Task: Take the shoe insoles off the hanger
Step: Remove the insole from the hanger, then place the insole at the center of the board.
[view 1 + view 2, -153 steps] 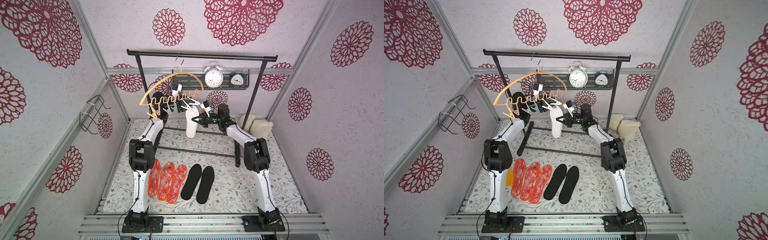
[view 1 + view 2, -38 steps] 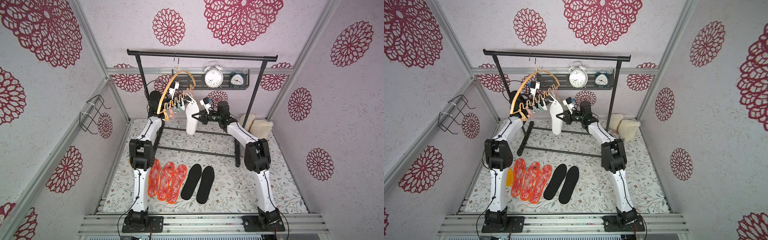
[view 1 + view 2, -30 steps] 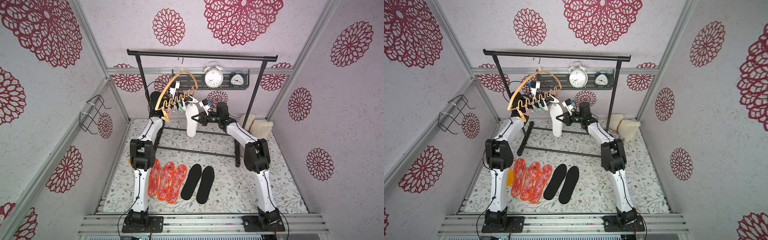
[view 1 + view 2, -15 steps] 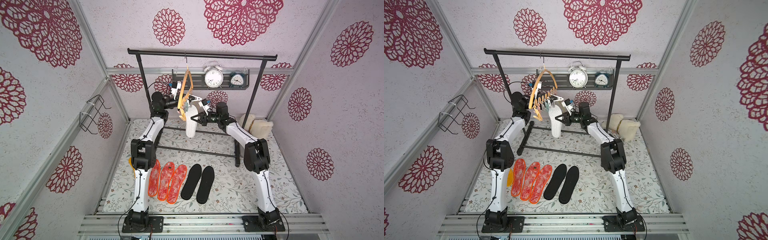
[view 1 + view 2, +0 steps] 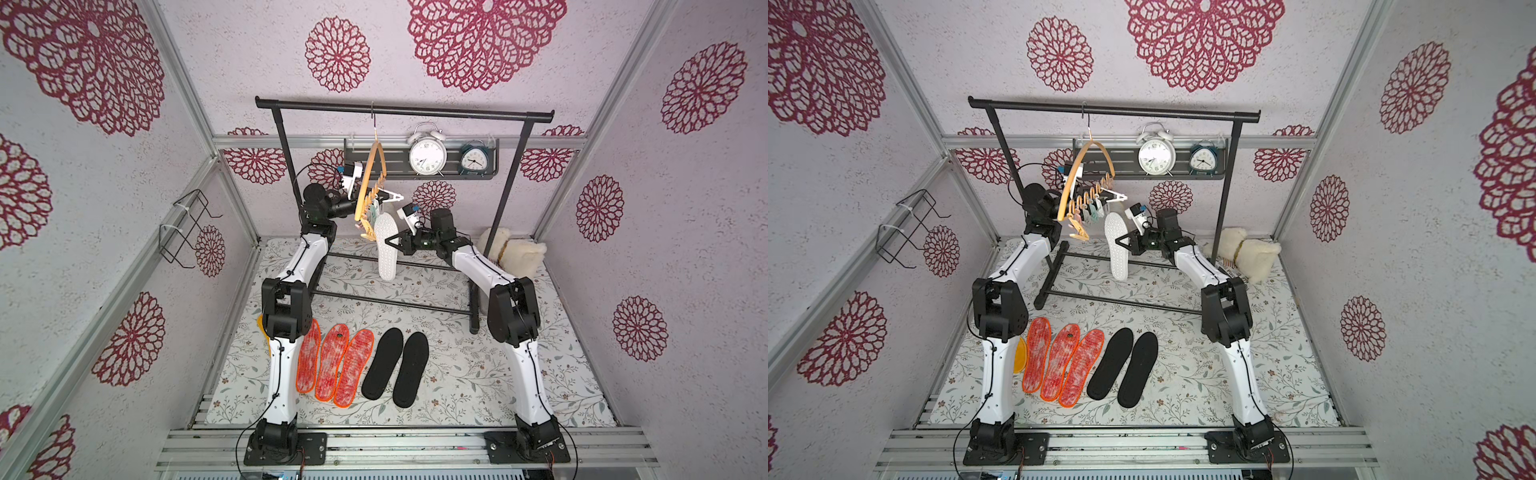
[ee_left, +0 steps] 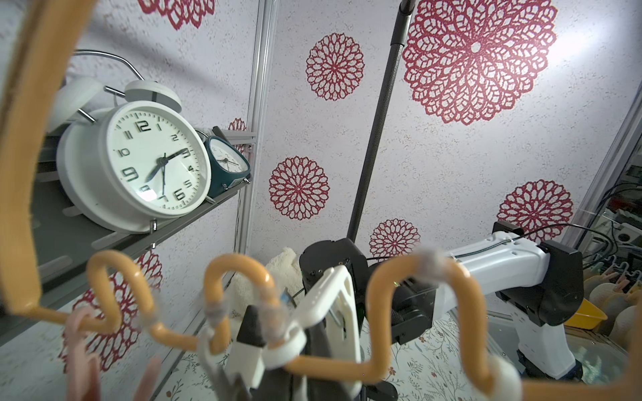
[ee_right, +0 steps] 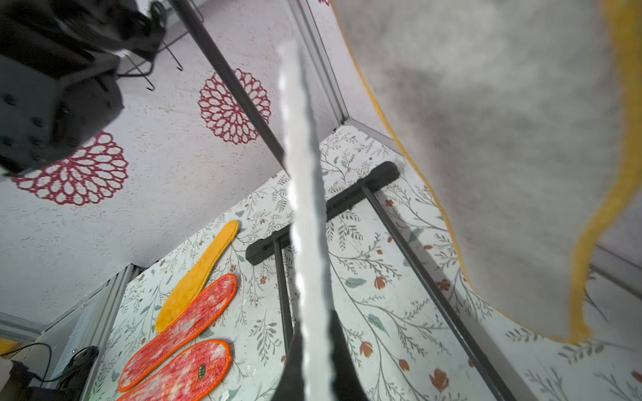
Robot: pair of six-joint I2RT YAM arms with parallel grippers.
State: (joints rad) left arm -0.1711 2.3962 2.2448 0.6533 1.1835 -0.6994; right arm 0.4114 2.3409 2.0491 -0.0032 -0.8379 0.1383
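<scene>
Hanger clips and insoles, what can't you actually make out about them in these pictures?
- Which of the clothespins holds the pale insole: both top views, pins too small and bunched.
- Yellow-edged grey pad: right wrist view, out of focus, top cut off by the picture's edge.
- Yellow insole on the mat: top views, mostly behind the left arm.

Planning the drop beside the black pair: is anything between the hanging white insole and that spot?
Yes: the rack's front base bar lies low between the white insole, clamped by the right gripper, and the black pair.
</scene>
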